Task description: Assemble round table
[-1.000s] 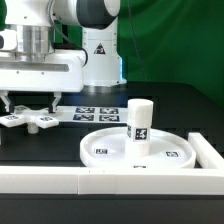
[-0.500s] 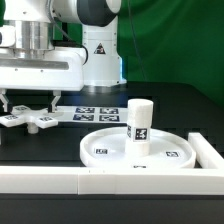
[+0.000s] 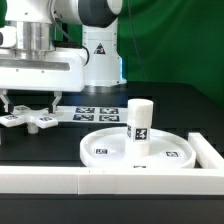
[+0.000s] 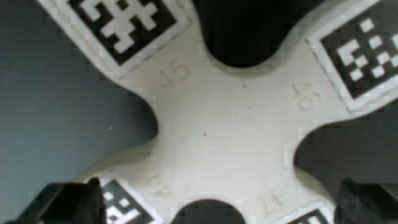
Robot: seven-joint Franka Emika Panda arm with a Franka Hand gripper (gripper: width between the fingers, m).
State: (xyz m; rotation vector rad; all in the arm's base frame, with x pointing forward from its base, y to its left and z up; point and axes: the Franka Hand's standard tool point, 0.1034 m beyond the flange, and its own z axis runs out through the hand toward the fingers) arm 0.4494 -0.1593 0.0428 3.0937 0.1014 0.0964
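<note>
Gripper [image 3: 28, 104]: jaws spread wide, empty, poised over the flat-lying cross-shaped piece [image 3: 30, 120], apparently lining up a grasp. Marker board [image 3: 95, 110]: just beside. Cylindrical post [image 3: 140, 122]: upright in rimmed round disc [image 3: 105, 150], seemingly seated, awaiting the cross.

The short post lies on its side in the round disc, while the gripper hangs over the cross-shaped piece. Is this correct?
Not quite: the post stands upright on the round disc, as the exterior view shows. The gripper does hang over the cross-shaped piece.
</note>
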